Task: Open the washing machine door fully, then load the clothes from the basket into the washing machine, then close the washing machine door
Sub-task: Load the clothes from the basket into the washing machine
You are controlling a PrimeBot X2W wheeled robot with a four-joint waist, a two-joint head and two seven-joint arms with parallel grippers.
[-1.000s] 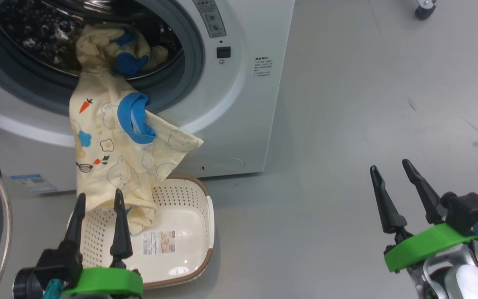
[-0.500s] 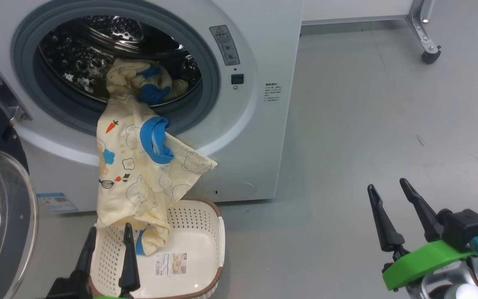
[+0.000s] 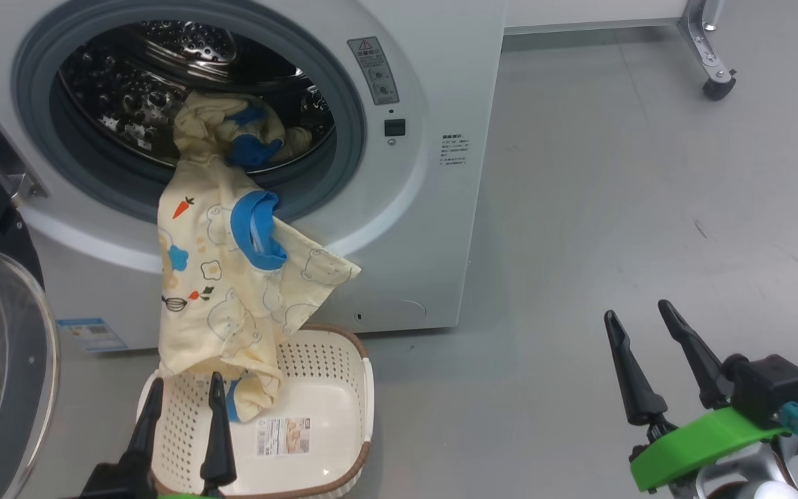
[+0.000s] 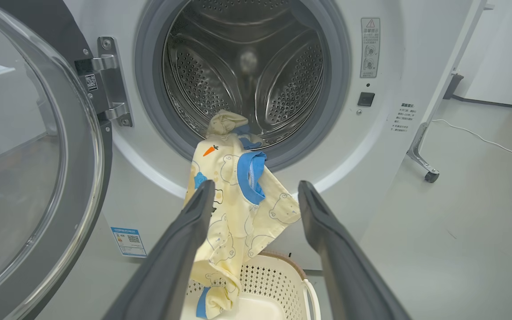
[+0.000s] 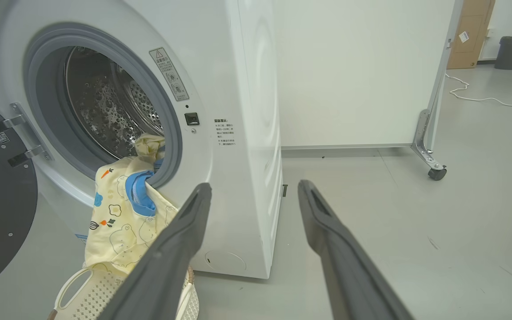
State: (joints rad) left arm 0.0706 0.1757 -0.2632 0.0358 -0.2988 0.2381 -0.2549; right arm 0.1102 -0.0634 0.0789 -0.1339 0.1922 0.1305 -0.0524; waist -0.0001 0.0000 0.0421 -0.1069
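Left gripper (image 3: 185, 378), lower left by the basket (image 3: 330, 388), and right gripper (image 3: 636, 310), lower right, both gape wide, empty. Clothes (image 3: 233, 277) hang from the washer (image 3: 427, 208) into the basket.

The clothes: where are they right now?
In the head view, left of centre, the clothes drape out of the washing machine over its grey seal, their lower end dangling into the basket below.

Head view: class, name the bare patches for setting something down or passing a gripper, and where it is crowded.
Free: the floor right of the washing machine, up to the right gripper; the right half of the basket; the upper drum mouth. Crowded: the lower mouth, where the clothes hang over the seal into the basket's left end, near the left gripper.
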